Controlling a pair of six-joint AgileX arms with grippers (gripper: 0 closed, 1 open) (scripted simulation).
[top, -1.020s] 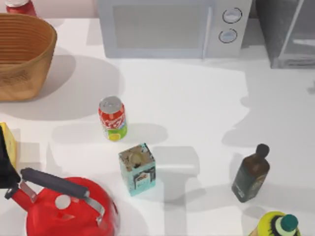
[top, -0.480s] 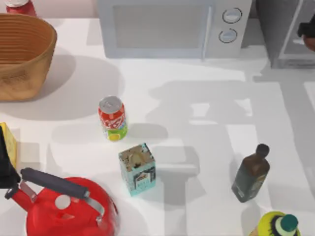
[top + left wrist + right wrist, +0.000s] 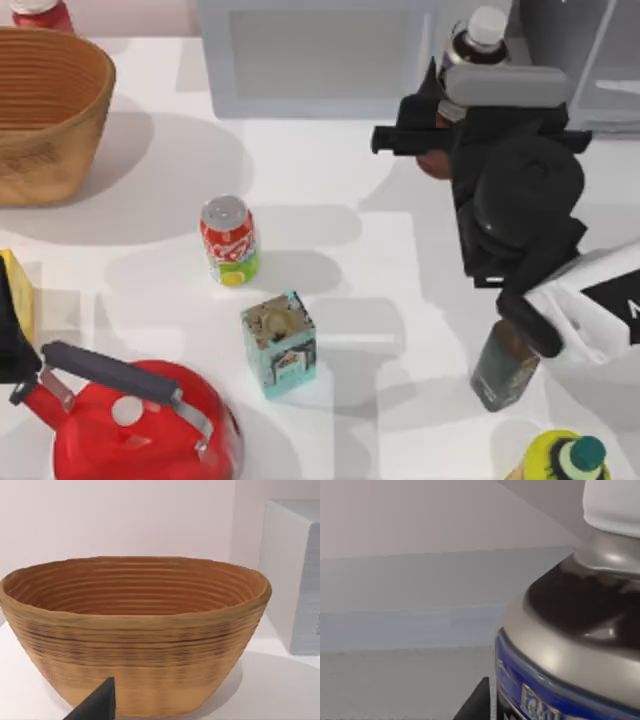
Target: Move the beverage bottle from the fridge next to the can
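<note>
The clear plastic beverage bottle (image 3: 580, 645) with its matt white cap looks glossy, highlights on its shoulder. The ribbed tan woven basket (image 3: 135, 630) is rough and matt. The small red soda can (image 3: 229, 241) has a shiny silver metal top. The smooth white bench (image 3: 330, 180) is matt.

Woven basket before a pale wall

The tan basket (image 3: 135, 630) stands on the white table (image 3: 280, 690), a grey-white box (image 3: 295, 580) just beside it.

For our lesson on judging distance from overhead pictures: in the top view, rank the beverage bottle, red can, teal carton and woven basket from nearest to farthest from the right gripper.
1. Beverage bottle, at the right gripper, back right by the fridge.
2. Can, centre-left.
3. Teal carton, in front of the can; close to the can's rank.
4. Woven basket, far left.
</note>
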